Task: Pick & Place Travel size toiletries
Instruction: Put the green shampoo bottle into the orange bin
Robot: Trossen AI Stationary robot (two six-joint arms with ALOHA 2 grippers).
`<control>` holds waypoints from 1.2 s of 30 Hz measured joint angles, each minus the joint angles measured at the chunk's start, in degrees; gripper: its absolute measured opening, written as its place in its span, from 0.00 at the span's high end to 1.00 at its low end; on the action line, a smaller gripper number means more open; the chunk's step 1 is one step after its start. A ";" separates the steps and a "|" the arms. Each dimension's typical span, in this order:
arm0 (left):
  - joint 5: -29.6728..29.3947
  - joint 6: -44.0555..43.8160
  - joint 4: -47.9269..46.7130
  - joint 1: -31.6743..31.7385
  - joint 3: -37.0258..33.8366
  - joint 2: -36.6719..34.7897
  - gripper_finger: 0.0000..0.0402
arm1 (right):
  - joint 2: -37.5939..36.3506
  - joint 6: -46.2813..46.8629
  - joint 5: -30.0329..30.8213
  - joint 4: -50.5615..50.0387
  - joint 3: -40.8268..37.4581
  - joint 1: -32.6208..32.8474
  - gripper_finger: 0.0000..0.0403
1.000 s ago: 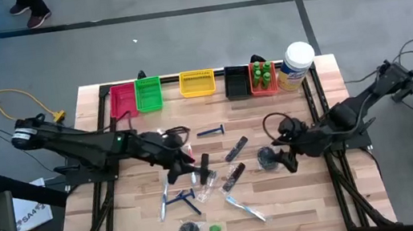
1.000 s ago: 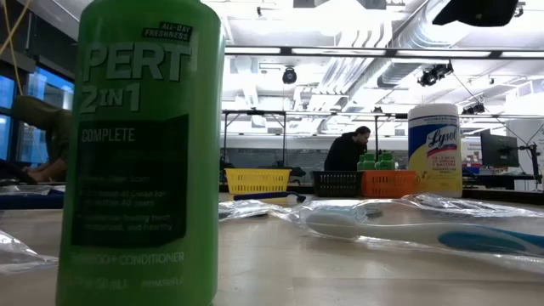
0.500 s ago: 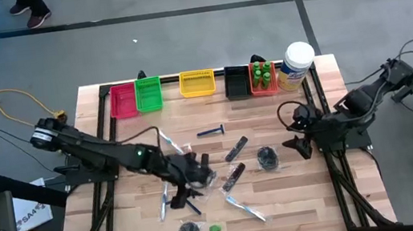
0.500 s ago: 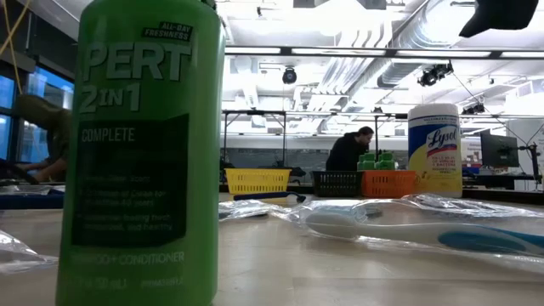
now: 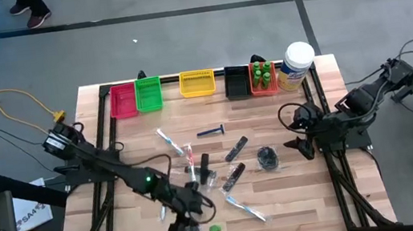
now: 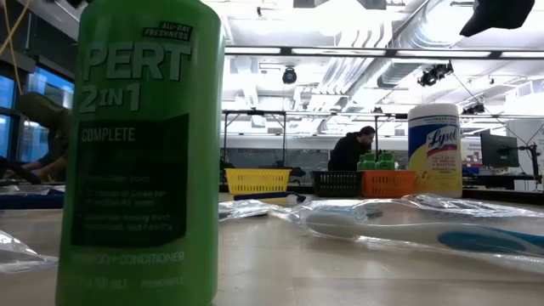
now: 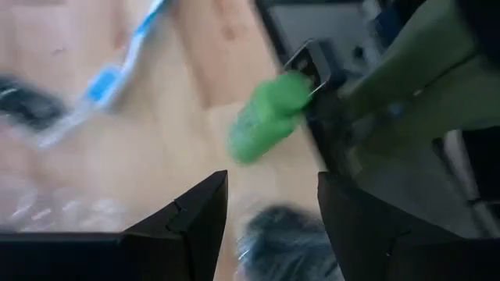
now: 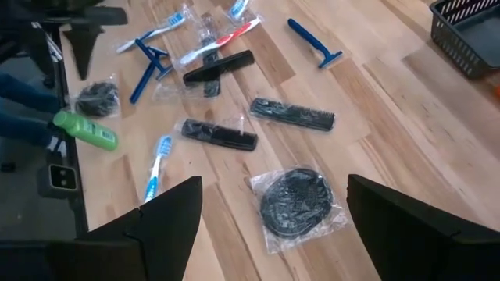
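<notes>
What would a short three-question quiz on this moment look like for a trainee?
1. True or false: the orange bin already holds green bottles.
2. Which item is the left gripper closest to? A: the mesh puff by the table's front edge. B: the blue razor. C: the white jar.
3. Fill in: the right gripper, near the table's right edge, is ____ and holds nothing.

Key: 1 true; 2 A; 3 open.
</notes>
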 joint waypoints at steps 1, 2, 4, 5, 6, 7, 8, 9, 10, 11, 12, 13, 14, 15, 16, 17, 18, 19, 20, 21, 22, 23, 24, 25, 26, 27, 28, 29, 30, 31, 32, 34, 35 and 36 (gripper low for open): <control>-0.23 -0.91 0.10 -0.49 0.10 0.37 0.52 | 0.02 -0.42 0.01 0.00 0.00 -0.01 0.24; -0.12 -1.51 -0.19 -1.07 0.09 0.72 0.52 | 0.02 -0.62 0.01 -0.03 0.00 0.00 0.24; -0.12 -3.27 0.54 -1.82 0.03 1.66 0.52 | 0.00 -0.71 0.01 -0.07 0.00 0.00 0.24; -0.12 -4.41 0.59 -1.88 0.05 1.96 0.52 | 0.02 -0.77 0.01 -0.09 0.00 -0.02 0.24; -0.01 -5.72 0.36 -1.94 -0.03 1.97 0.52 | 0.02 -0.88 0.02 -0.13 0.00 0.00 0.24; -0.16 -6.97 0.92 -2.27 -0.06 2.04 0.52 | 0.02 -0.88 0.01 -0.13 0.00 0.00 0.24; -0.34 -7.59 2.53 -2.37 0.01 2.51 0.52 | 0.02 -0.90 0.01 -0.14 0.00 0.00 0.24; -0.43 -7.77 3.61 -2.37 0.11 2.74 0.52 | 0.02 -0.91 0.01 -0.15 0.00 0.00 0.24; -0.87 -7.67 3.91 -2.43 0.07 2.84 0.52 | 0.02 -0.92 0.01 -0.15 0.00 0.00 0.24; -1.02 -7.54 4.47 -2.45 -0.03 2.84 0.51 | 0.02 -0.91 0.01 -0.18 0.00 0.00 0.24; -1.19 -7.56 5.58 -2.45 -0.03 3.05 0.50 | 0.02 -0.91 0.01 -0.18 0.00 0.00 0.24; -1.33 -7.54 6.44 -2.47 0.10 3.45 0.49 | 0.02 -0.91 0.01 -0.17 0.00 0.00 0.24; -1.54 -7.51 6.58 -2.45 0.12 3.67 0.47 | 0.02 -0.91 0.01 -0.17 0.00 0.00 0.24; -2.25 -7.26 6.12 -2.52 0.03 3.77 0.45 | 0.02 -0.91 0.01 -0.17 0.00 0.00 0.24; -2.72 -7.24 6.00 -2.75 -0.06 3.78 0.43 | 0.02 -0.88 0.00 -0.19 0.00 0.00 0.24; -3.30 -7.13 6.23 -2.85 -0.06 3.83 0.41 | 0.02 -0.84 -0.01 -0.17 0.00 0.00 0.24; -4.06 -6.82 6.74 -2.91 0.00 4.19 0.40 | 0.02 -0.84 -0.01 -0.17 0.00 0.00 0.24; -4.23 -6.53 7.03 -2.89 0.08 4.48 0.38 | 0.02 -0.82 -0.01 -0.18 0.00 0.00 0.24; -4.79 -5.80 6.54 -2.93 0.06 4.72 0.37 | 0.02 -0.80 -0.05 -0.17 0.00 0.00 0.24; -5.30 -5.40 6.11 -3.08 -0.05 4.75 0.36 | 0.02 -0.78 -0.08 -0.19 0.00 0.00 0.24; -5.56 -5.28 6.11 -3.24 0.00 4.75 0.36 | 0.02 -0.76 -0.12 -0.18 0.00 0.00 0.24; -6.10 -4.79 6.18 -3.24 0.33 4.75 0.36 | 0.02 -0.73 -0.15 -0.16 0.00 0.00 0.24; -6.63 -3.96 6.46 -3.28 0.68 4.72 0.36 | 0.02 -0.71 -0.16 -0.18 0.00 0.00 0.24; -7.07 -2.95 6.45 -3.45 1.05 4.72 0.36 | 0.02 -0.69 -0.16 -0.17 0.00 0.00 0.24; -7.63 -1.72 6.13 -3.69 1.43 4.72 0.36 | 0.02 -0.69 -0.19 -0.18 0.00 0.00 0.24; -8.57 -0.46 6.02 -3.97 1.79 4.72 0.35 | 0.02 -0.69 -0.19 -0.20 0.00 0.00 0.24; -9.25 0.90 6.03 -4.12 2.21 4.72 0.35 | 0.02 -0.69 -0.20 -0.20 0.00 0.00 0.24; -10.07 2.21 6.09 -4.55 2.60 4.72 0.35 | 0.02 -0.69 -0.21 -0.20 0.00 -0.01 0.24; -11.21 3.51 5.83 -4.86 2.97 4.66 0.35 | 0.02 -0.67 -0.21 -0.21 0.00 0.00 0.24; -12.48 4.60 5.10 -5.20 3.24 4.62 0.35 | 0.02 -0.66 -0.21 -0.20 0.00 0.00 0.24; -13.66 5.40 4.55 -5.38 3.29 4.61 0.35 | 0.02 -0.64 -0.22 -0.20 0.00 0.00 0.24; -15.19 6.41 2.88 -5.73 3.27 4.61 0.35 | 0.02 -0.64 -0.21 -0.20 0.00 0.00 0.24; -15.49 6.49 2.49 -5.91 3.27 4.61 0.35 | 0.02 -0.64 -0.21 -0.20 0.00 0.00 0.24; -15.75 6.55 2.49 -5.93 3.27 4.61 0.35 | 0.02 -0.64 -0.21 -0.21 0.00 0.00 0.24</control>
